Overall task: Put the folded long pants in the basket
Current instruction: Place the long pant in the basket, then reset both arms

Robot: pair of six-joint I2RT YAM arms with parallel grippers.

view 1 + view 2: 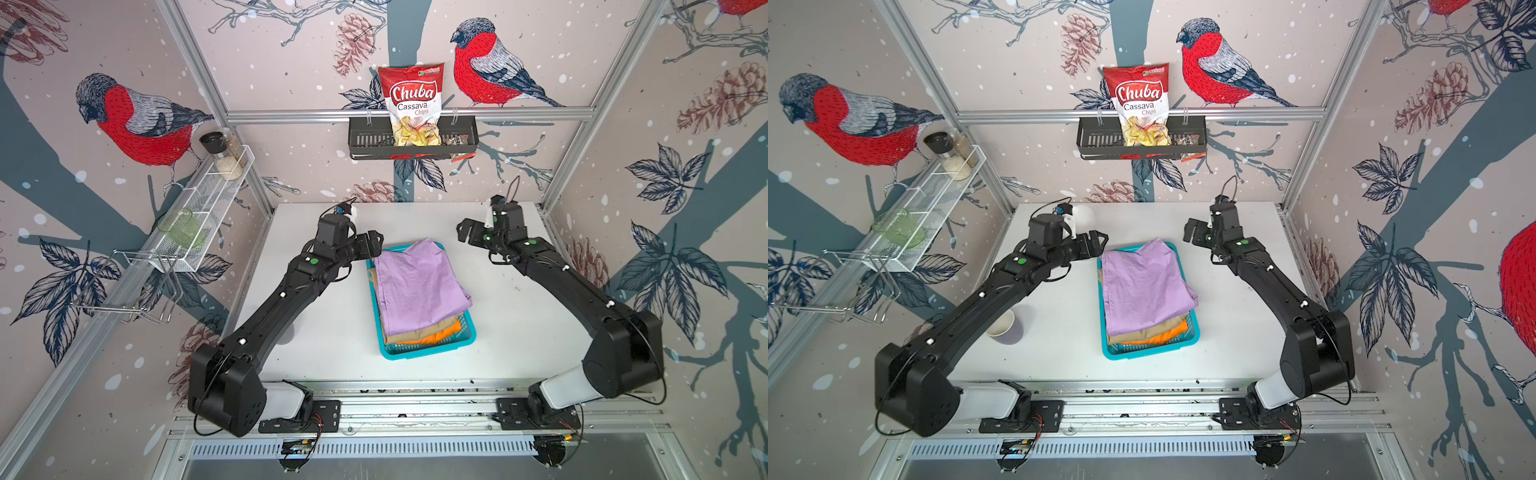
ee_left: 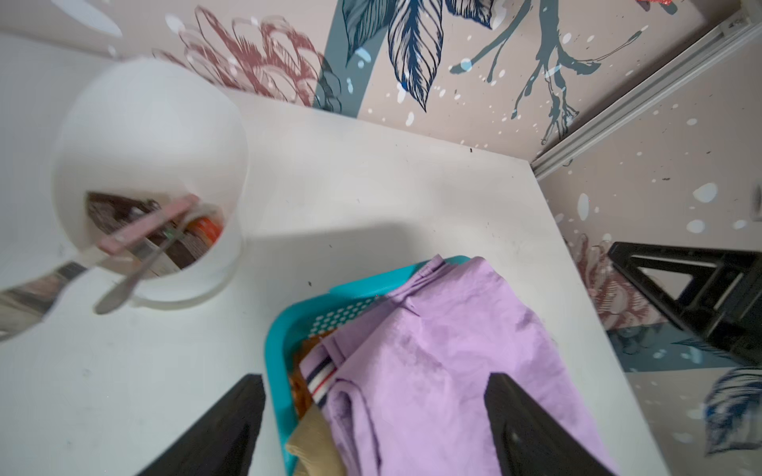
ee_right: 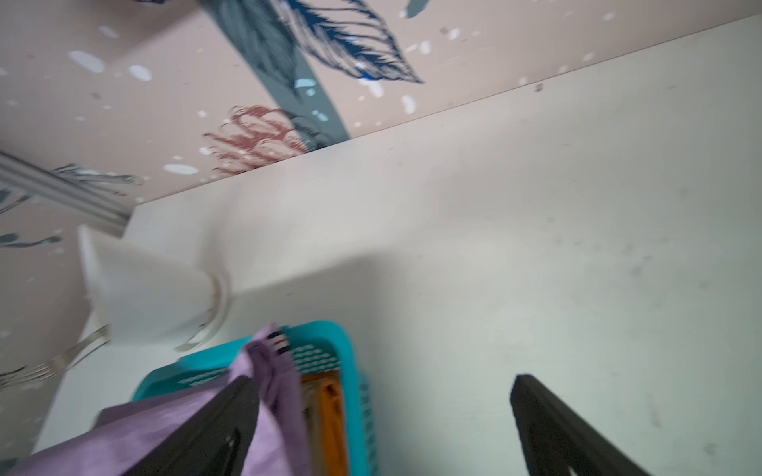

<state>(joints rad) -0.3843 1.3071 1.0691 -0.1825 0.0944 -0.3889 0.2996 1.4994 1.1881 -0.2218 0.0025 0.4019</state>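
**Basket** (image 1: 428, 353): turquoise, slotted plastic, standing mid-table (image 1: 519, 332) between the two arms.

**Contents:** three folded long pants in one stack.
- Lilac pants (image 1: 419, 286): on top, overhanging the basket's far rim.
- Tan pants (image 1: 415, 332): directly beneath, with an edge showing at the near end.
- Orange pants (image 1: 455, 327): lowest, showing at the near right corner.

**Left gripper** (image 1: 376, 244): above the basket's far left corner. Its jaws are spread wide and grasp nothing, with the lilac cloth lying below them in the left wrist view.

**Right gripper** (image 1: 463, 232): beyond the basket's far right corner, clear of it. Its jaws are likewise released and empty. The right wrist view is blurred.

**Other items**
- White cup (image 2: 148, 165): holds utensils, at the far left of the table.
- Purple cup (image 1: 1007, 328): beside the left arm.
- Chuba cassava chips bag (image 1: 411, 104): in the black wall rack (image 1: 365, 141).
- White mesh shelf (image 1: 208, 199): on the left wall.
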